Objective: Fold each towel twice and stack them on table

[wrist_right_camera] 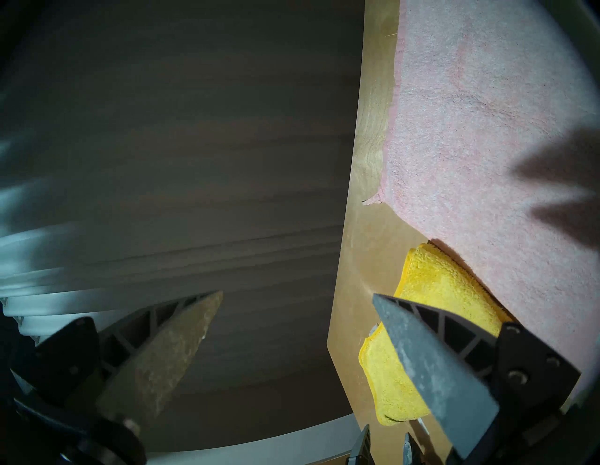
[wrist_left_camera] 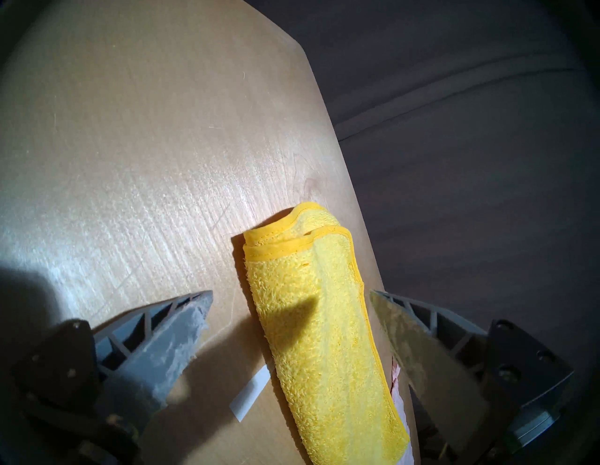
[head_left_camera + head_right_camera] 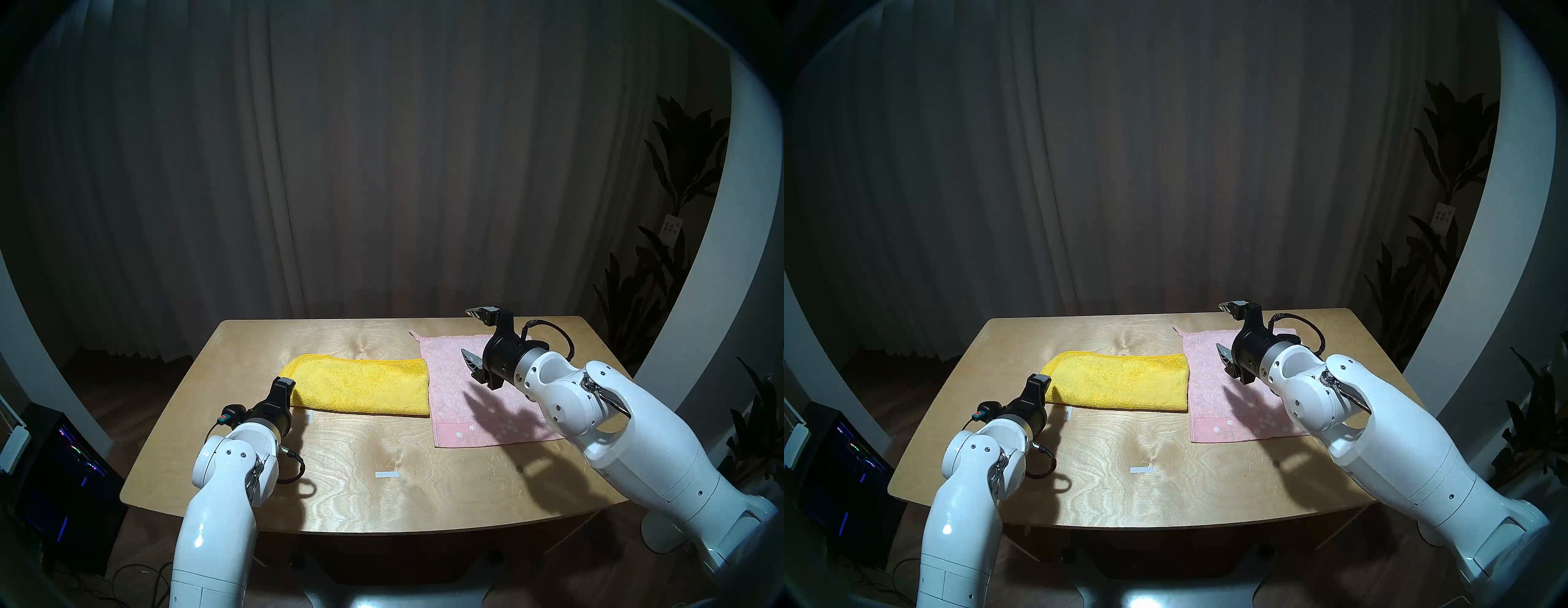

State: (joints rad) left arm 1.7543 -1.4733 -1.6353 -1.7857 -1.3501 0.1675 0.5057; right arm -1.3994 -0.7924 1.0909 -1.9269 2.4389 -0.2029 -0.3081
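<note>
Dark-curtained room, plywood bench point(image 3: 339, 467): yellow towel point(image 3: 360, 388) lies mid-bench folded once; pink towel point(image 3: 475, 407) flat, unfolded, touching it on the right. Left fingers point(image 2: 291, 294) & right fingers point(image 3: 470, 342) spread wide, empty. No stack yet.

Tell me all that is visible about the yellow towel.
The yellow towel is bright yellow terry cloth with a stitched hem of the same colour. It lies flat on the table, folded once into a long rectangle of two layers, with hemmed edges stacked at its left end. Its right end meets or slightly overlaps the pink towel. A white tape strip lies beside its near edge. The open left gripper is at the left end, not gripping it.
</note>
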